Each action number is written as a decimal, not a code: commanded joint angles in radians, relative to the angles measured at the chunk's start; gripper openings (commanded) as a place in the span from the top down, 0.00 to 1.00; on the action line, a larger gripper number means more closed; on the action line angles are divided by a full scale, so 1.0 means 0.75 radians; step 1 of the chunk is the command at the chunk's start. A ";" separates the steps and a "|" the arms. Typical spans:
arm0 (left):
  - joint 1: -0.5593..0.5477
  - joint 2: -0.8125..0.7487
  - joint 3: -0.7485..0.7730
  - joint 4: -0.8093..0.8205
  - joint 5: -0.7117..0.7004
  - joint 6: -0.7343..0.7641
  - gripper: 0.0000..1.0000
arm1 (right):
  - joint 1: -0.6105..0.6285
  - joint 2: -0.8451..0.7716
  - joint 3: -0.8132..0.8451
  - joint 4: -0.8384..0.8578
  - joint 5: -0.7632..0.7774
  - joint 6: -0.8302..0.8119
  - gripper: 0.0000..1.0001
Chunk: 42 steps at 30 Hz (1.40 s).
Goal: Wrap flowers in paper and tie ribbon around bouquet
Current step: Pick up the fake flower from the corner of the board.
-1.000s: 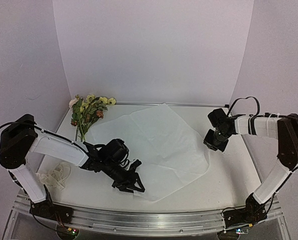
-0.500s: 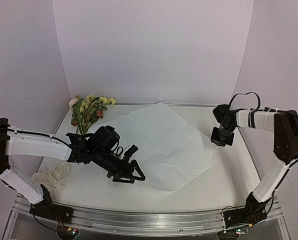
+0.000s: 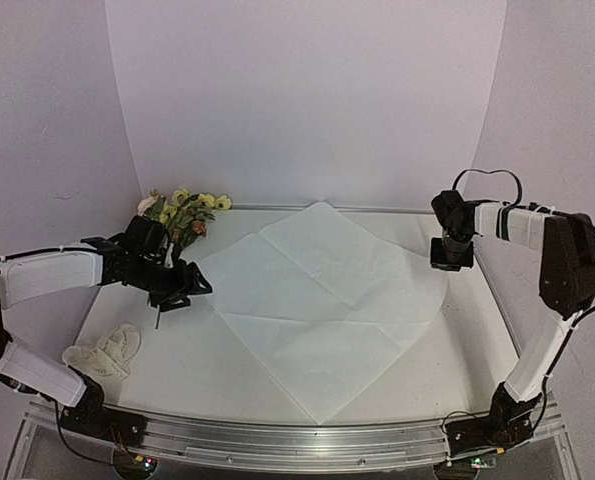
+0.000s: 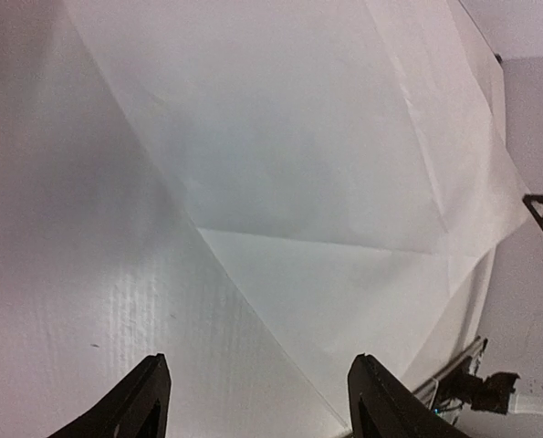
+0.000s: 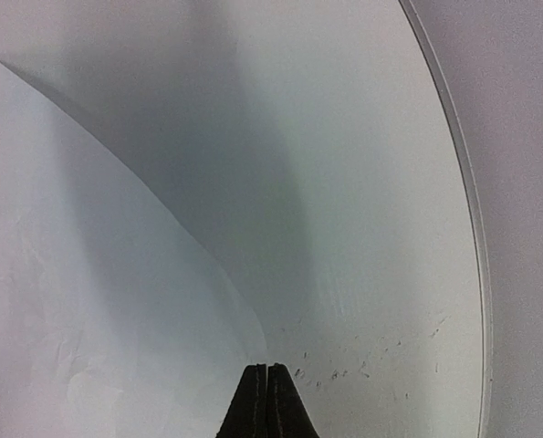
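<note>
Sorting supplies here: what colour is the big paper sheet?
Plain white; the paper shows best in the top external view.

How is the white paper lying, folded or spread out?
Spread out: the paper lies open on the table as one sheet, with only crease lines.

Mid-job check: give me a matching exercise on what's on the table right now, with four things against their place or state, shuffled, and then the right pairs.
Things:
1. flowers
2. ribbon
3. left gripper
4. right gripper

Places or states:
A. shut, at the right edge of the paper
B. loose heap at the near left of the table
C. open, at the left edge of the paper
D. far left corner of the table

Pairs: 1-D, 2-B, 3-C, 4-A.
</note>
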State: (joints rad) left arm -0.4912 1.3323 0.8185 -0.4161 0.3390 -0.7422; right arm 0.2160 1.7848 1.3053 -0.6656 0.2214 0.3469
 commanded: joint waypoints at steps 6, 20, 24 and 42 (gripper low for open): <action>0.371 0.163 0.223 0.015 -0.384 0.180 0.23 | -0.020 0.060 0.192 -0.117 0.078 -0.094 0.47; 0.553 0.756 0.645 0.101 -0.433 0.394 0.15 | 0.379 -0.098 0.063 -0.144 -0.153 0.279 0.29; 0.553 0.880 0.742 0.070 -0.440 0.447 0.14 | 0.495 -0.034 0.044 -0.054 -0.251 0.360 0.34; 0.509 1.168 0.925 -0.086 -0.599 0.469 0.37 | 0.824 0.315 0.184 0.081 -0.275 0.533 0.53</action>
State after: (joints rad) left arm -0.0891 2.1451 1.4850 -0.4037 -0.0594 -0.3889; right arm 0.8071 1.9739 1.4032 -0.6305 -0.0082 0.7005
